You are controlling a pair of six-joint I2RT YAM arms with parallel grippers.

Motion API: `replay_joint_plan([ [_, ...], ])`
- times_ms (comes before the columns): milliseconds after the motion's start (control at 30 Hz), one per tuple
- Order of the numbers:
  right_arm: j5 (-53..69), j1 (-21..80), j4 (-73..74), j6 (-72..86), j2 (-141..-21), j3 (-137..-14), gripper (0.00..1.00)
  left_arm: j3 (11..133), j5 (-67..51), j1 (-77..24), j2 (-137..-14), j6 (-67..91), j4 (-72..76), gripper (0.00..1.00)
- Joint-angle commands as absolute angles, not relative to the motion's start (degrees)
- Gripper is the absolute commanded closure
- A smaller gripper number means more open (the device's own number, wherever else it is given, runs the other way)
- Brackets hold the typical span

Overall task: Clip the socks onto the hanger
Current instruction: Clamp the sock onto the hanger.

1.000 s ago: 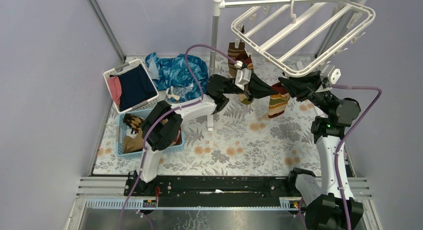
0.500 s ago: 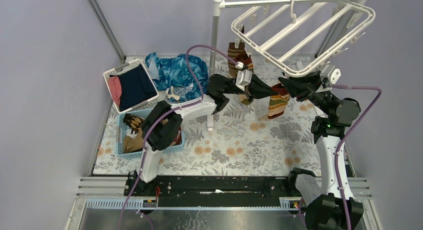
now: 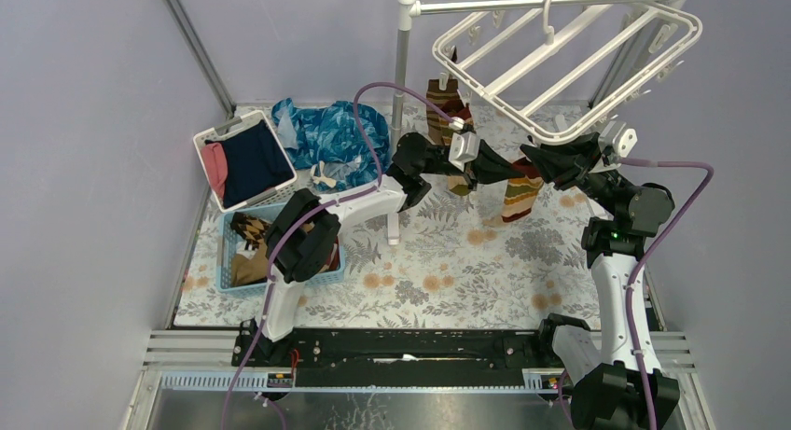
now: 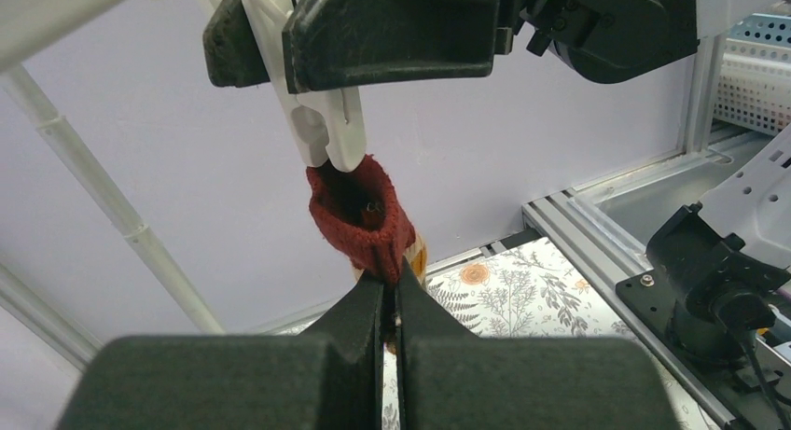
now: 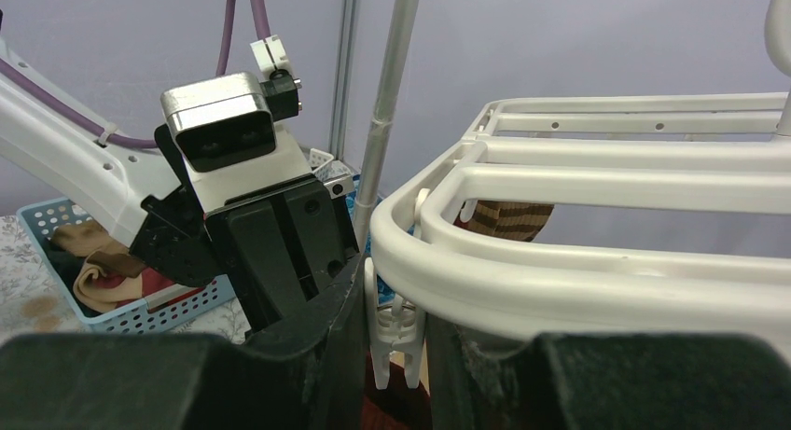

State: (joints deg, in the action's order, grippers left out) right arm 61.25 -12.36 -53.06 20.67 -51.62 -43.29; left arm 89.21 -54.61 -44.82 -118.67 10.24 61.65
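A: Rightward since a second ago, overhead, the left fingers (image 3: 504, 170) near the right fingers (image 3: 539, 156); the sock (image 3: 516, 197) hangs over the desk (image 3: 448, 262).
B: Left wrist?
A: Pinched together on the sock's red cuff, at the clip (image 4: 326, 131) tip.
B: Right wrist?
A: The right fingers squeeze that clip under the hanger (image 5: 578, 290).

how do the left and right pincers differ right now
The left pincer pinches a red sock cuff; the right pincer squeezes a white clip by that cuff. Left jaws almost meet; right jaws stand apart around the clip. Both grip something.
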Motion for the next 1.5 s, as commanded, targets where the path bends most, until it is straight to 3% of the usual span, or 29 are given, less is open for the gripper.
replay_joint_plan([
  [0, 64.9, -11.9, -55.4, 21.5, -51.3, -44.0, 0.89, 91.7, -55.2, -45.1, -117.9, 7.1, 59.8, 0.98],
  [467, 65.9, -11.9, -55.6, 21.3, -51.4, -44.3, 0.89, 91.6, -58.0, -45.0, -117.3, 7.3, 61.0, 0.98],
  [900, 66.8, -11.9, -56.0, 22.8, -51.3, -44.7, 0.89, 90.4, -51.3, -44.6, -116.7, 9.5, 58.6, 0.98],
  [1467, 67.4, -11.9, -55.8, 22.8, -51.4, -44.3, 0.89, 90.1, -54.9, -44.4, -116.6, 20.3, 68.5, 0.98],
])
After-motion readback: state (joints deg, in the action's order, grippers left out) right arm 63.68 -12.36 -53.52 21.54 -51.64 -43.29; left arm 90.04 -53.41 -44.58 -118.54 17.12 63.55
